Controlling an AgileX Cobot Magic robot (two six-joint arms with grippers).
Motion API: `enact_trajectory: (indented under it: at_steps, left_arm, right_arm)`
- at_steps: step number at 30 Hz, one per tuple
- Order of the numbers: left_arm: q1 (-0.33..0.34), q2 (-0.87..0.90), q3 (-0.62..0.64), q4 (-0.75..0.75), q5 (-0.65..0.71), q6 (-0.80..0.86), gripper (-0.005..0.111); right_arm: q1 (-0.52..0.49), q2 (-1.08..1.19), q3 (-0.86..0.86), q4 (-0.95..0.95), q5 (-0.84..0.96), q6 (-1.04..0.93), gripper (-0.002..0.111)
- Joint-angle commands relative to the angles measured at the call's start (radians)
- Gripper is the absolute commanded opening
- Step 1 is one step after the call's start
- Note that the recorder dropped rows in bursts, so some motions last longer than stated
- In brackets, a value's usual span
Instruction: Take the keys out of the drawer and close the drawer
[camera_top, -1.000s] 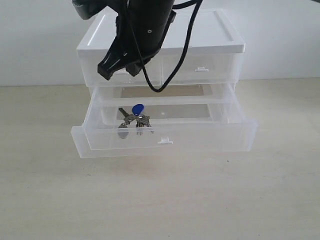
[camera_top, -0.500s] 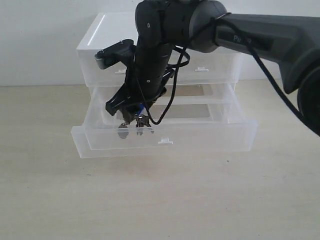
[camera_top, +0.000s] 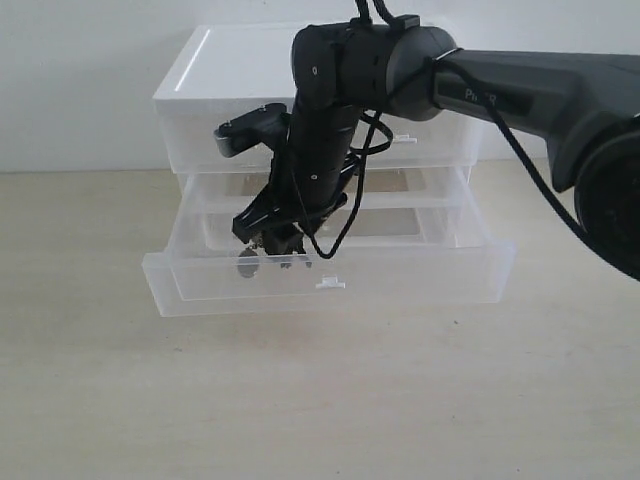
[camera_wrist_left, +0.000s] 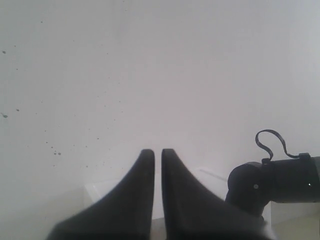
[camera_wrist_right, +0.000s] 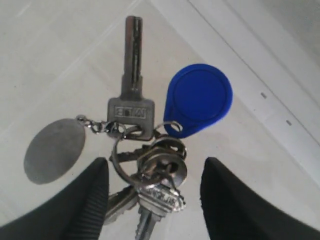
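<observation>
**A:** Which step is in hand?

**B:** The pickup. The right gripper (camera_top: 272, 238) is down inside the wide translucent plastic drawer (camera_top: 420, 275), which stands pulled out toward the near edge of the pale bench (camera_top: 320, 400). Its jaws are spread, one finger on either side of the bunch of silver metal keys with the blue plastic fob (camera_wrist_right: 150, 145), and they clamp nothing yet.

**A:** Where do the keys lie?

**B:** On the drawer floor, in the half toward the bench's left edge.

**A:** And the left gripper (camera_wrist_left: 157, 156)?

**B:** It's raised and faces a white wall (camera_wrist_left: 150, 60). Its jaws are nearly touching and empty.

**A:** What's next?

**B:** Probably pinch the bunch at its ring, lift it clear, then push the drawer in.
</observation>
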Motion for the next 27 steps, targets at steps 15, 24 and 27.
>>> enact_trajectory:
  at_steps: [15, 24, 27]
  left_arm:
    - [0.002, -0.003, 0.010, -0.012, 0.001, 0.003, 0.004]
    - [0.002, -0.003, 0.010, -0.012, 0.001, 0.003, 0.004]
    - [0.002, -0.003, 0.010, -0.012, 0.001, 0.003, 0.004]
  right_arm:
    - [0.019, -0.110, -0.003, -0.087, 0.005, -0.073, 0.000]
    - [0.051, -0.229, -0.003, -0.122, 0.002, -0.069, 0.000]
    - [0.062, -0.277, -0.003, -0.129, 0.008, -0.067, 0.000]
